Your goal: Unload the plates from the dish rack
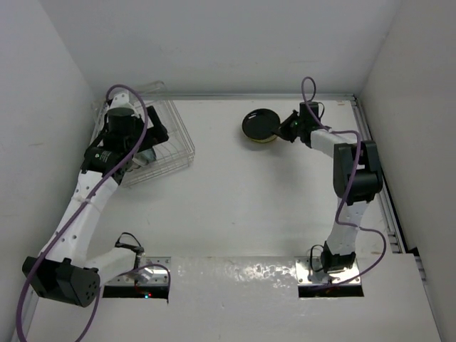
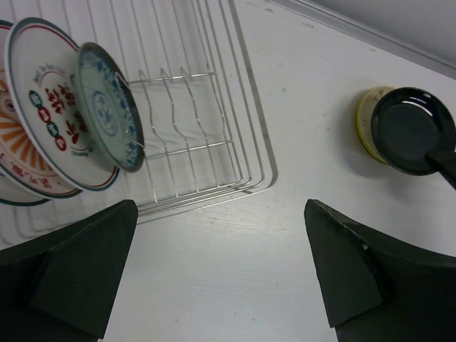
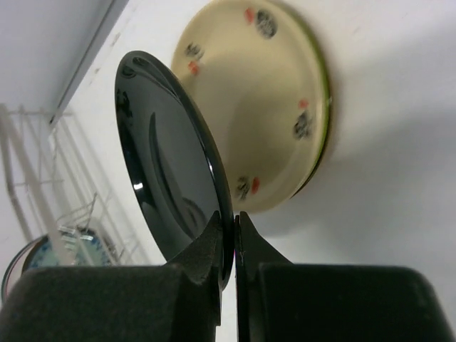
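A white tabletop (image 1: pixel 249 199) fills the scene, closed in by plain white walls (image 1: pixel 214 43) at the left, back and right. The left arm (image 1: pixel 78 206) reaches to the far left corner and the right arm (image 1: pixel 353 178) stretches toward the far middle, well apart from each other. The dish rack (image 2: pixel 206 128), a silver-white wire frame, sits askew in that far left corner; from above, the left arm's wrist hangs over its near left part and hides what stands there. In the left wrist view at least three plates stand on edge in the rack's slots, packed close at its left end: an orange-rayed plate (image 2: pixel 11 142), a white plate with red characters (image 2: pixel 50 107) and, in front, a smaller teal-patterned plate (image 2: pixel 107 103), with the upright wire bars to their right bare. Across the tabletop a cream plate (image 3: pixel 263 100) with red and dark marks lies flat on a lime green plate (image 3: pixel 324 92), of which only the rim shows. The black plate (image 3: pixel 167 185) is tilted just over this stack; whether it touches cannot be told. The right claw (image 3: pixel 228 217) is clamped on the black plate's rim. The left claw (image 2: pixel 219 206) has its fingers spread wide with nothing between them, above the rack. Purple cables (image 1: pixel 135 107) loop along both arms
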### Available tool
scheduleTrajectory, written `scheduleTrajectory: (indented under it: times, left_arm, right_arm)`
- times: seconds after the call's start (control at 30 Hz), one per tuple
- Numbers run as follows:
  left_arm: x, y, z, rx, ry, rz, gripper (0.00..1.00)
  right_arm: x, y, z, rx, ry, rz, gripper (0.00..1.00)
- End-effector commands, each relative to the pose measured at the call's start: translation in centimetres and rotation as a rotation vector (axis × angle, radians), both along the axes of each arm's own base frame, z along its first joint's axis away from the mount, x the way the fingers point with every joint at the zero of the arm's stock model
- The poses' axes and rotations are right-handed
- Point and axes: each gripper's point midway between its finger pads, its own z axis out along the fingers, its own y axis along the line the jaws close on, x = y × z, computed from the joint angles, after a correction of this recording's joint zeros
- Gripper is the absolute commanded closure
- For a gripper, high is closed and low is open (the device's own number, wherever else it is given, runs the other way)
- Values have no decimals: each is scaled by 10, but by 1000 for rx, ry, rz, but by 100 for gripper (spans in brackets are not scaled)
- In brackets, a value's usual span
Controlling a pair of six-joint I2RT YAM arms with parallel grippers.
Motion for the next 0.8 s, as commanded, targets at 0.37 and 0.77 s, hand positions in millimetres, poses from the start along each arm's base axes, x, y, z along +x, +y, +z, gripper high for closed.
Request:
scheduleTrajectory:
  times: [0.37,0.77]
  left_arm:
    - [-7,26,-18,134,64,76,0]
    - [23,71,-62,196,218,388,3]
  right_arm:
    - [31,-13,3,-158,41,49,1]
    - [-61,-1,58,-431,-92,165,1]
